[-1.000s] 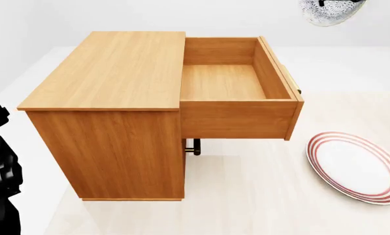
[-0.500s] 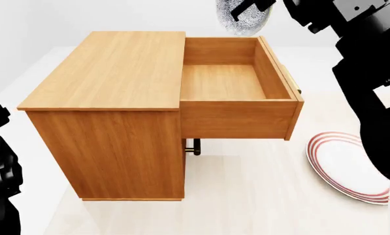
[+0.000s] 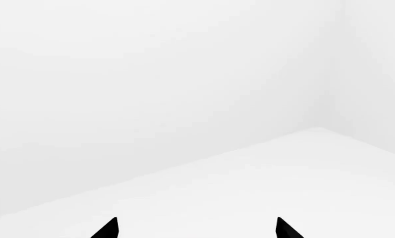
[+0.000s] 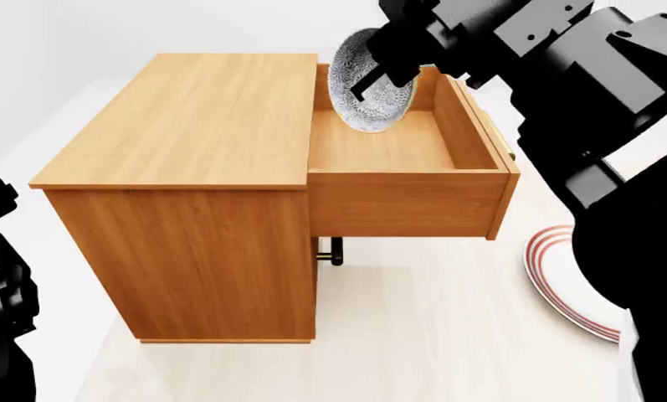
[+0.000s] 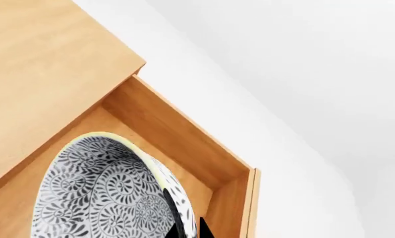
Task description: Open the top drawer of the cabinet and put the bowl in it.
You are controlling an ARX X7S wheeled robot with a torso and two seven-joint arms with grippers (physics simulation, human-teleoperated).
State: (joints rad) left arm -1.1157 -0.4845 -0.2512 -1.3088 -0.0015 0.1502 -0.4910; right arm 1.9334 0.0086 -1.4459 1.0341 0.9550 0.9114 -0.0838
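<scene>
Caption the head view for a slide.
Right end effector carries the tilted bowl over the open top drawer.

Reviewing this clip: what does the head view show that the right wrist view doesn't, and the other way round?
Only the head view shows the whole cabinet, the plate with red rim rings on the floor, the black right arm, and a lower drawer's handle. Only the right wrist view shows the right gripper pinching the bowl's rim close up. Both show the bowl, tilted over the open top drawer, not yet set down.
</scene>
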